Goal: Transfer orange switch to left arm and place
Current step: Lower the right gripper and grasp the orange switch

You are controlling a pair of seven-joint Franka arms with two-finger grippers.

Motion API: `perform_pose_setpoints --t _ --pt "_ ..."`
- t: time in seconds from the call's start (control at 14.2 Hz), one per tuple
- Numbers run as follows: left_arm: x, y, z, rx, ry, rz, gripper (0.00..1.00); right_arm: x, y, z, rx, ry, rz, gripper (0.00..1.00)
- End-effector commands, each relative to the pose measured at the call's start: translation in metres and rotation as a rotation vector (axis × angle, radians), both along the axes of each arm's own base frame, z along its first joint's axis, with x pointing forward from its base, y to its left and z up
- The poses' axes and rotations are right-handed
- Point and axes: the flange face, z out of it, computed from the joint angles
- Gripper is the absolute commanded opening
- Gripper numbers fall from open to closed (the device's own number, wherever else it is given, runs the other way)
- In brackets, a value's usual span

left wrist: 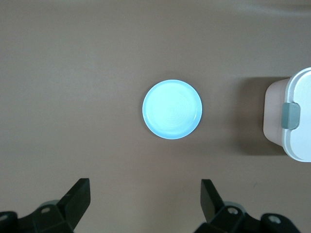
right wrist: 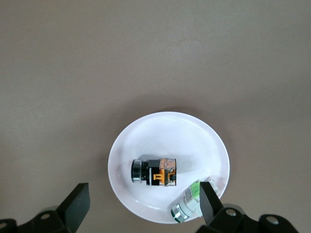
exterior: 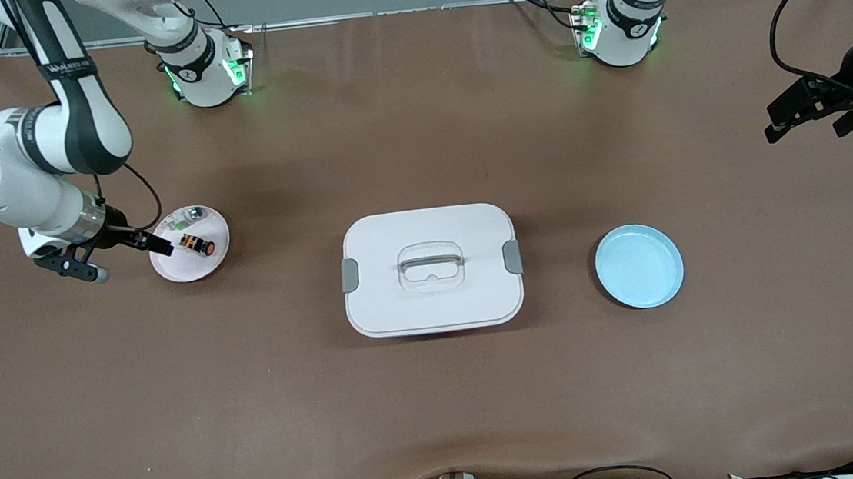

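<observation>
Centre frame, we are seeing the box (exterior: 431, 270) sitting shut. Our right gripper (exterior: 130, 246) is hanging open over the switch (exterior: 197, 245) at left; our left gripper (exterior: 809, 117) is waiting open, upper right.

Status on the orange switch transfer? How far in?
Nothing delivered: the orange switch lies on the pink plate beside a green-and-silver component. In hand: the right end effector, open, hangs over that plate. Left: grasp, handover past the box; left end effector waits, open.
</observation>
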Motion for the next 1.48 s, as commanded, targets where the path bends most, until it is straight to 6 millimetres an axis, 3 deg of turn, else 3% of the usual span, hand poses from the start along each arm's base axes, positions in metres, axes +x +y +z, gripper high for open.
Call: perform_pose_setpoints --t 0.0,0.99,1.41 --pt "0.002 0.001 0.004 0.020 0.006 -0.010 1.00 -0.014 0.002 -0.009 0.005 -0.022 -0.026 1.00" --pt "0.003 0.003 0.002 0.020 0.008 -0.012 1.00 -0.033 0.020 -0.089 -0.019 -0.049 -0.001 1.00" --pt "0.004 0.003 0.002 0.020 0.008 -0.012 1.00 -0.036 0.029 -0.108 -0.011 -0.033 -0.004 1.00"
